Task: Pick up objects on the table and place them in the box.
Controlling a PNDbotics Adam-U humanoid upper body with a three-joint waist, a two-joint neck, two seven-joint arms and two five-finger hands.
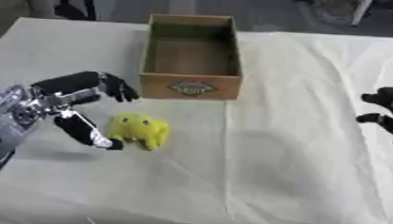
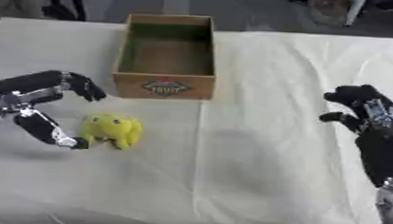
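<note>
Left eye view: toy (image 1: pixel 139 129) beside left hand (image 1: pixel 77 109).

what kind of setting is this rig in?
Probably a lab or demo workspace, not a home: a table under a creased white cloth, one wooden box and one yellow plush toy as props, bare floor beyond.

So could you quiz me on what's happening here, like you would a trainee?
1. True or false: the wooden box already holds the yellow plush toy.
2. Which robot hand is beside the toy?
   A. left robot hand
   B. right robot hand
3. Fill in: the table is covered by a white ____.

Key: 1 false, the toy lies on the cloth in front of the box; 2 A; 3 cloth.
</note>
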